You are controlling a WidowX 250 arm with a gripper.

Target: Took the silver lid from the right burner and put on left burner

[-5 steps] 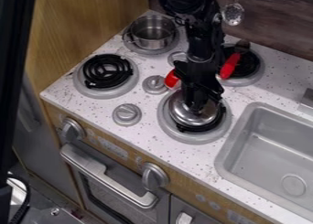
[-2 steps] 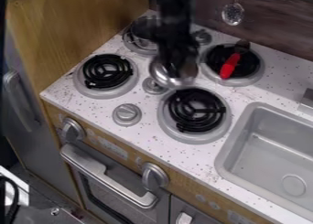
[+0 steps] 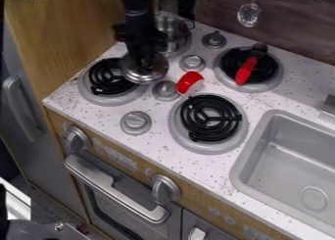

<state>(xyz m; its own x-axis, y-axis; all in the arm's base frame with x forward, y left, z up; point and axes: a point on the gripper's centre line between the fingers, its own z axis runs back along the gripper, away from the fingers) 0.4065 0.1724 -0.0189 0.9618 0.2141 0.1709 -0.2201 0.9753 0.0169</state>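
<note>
Silver and rounded, the lid (image 3: 145,73) hangs from the black gripper (image 3: 144,58), which is closed on its top, over the right part of the front left burner (image 3: 114,98). Whether its underside touches the coil (image 3: 105,77) cannot be told from this angle. The front right burner (image 3: 209,117) has its black coil uncovered. Several things crowd the lid: 1 round grey knob (image 3: 165,90) sits just beside its lower right edge, and past that a small red cup (image 3: 190,83) lies tipped between the knob and the front right burner. Directly behind the lid, a metal pot (image 3: 175,38) stands at the back left, partly hidden by the arm. 2 more knobs, a middle one (image 3: 192,63) and a rear one (image 3: 214,39), rise between the pot and the back right burner (image 3: 274,80). Across that burner lies a utensil with a red handle (image 3: 245,72), its dark end pointing to the back. A metal ladle (image 3: 249,14) hangs against the dark wooden wall (image 3: 294,31). Nearer the front edge, another knob (image 3: 136,123) stands to the right of and below the front left burner. The grey sink (image 3: 288,151) is set into the speckled counter (image 3: 196,168) on the right, and the oven handle (image 3: 114,189) runs along the front below.
</note>
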